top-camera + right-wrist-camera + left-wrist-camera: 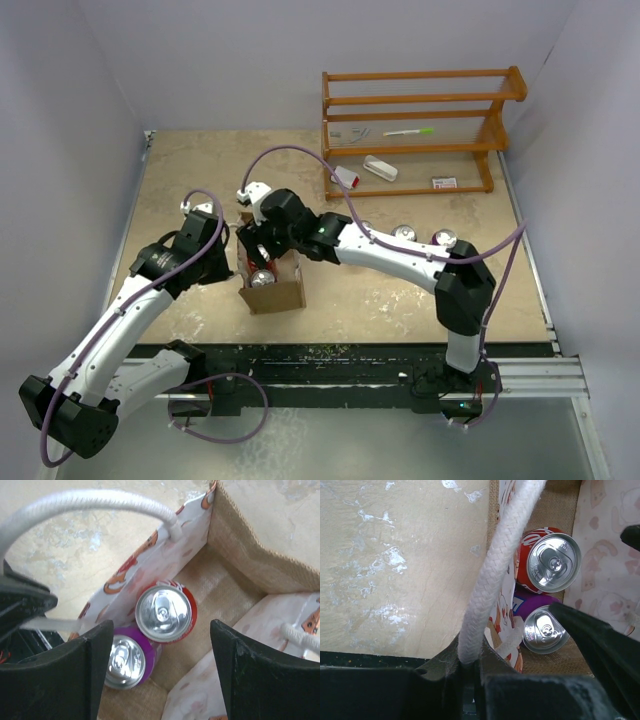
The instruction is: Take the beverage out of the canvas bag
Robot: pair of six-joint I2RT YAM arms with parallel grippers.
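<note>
Beige stone-patterned table (380,300) carries the tan-brown upright canvas bag (280,295), left of centre. Right gripper (160,630) hangs over the bag's mouth, jaws parted wide and empty, straddling the can tops. Left gripper (470,662) is clamped tight on the white rope handle (495,570), holding the mouth spread. On the bag floor stand 2 beverages, upright and touching: a red aluminium can (162,611) and a purple aluminium can (122,661). Recommendation: descend vertically onto the red can, keep both fingers off the purple can and the printed lining, close below the rim, then lift straight.
</note>
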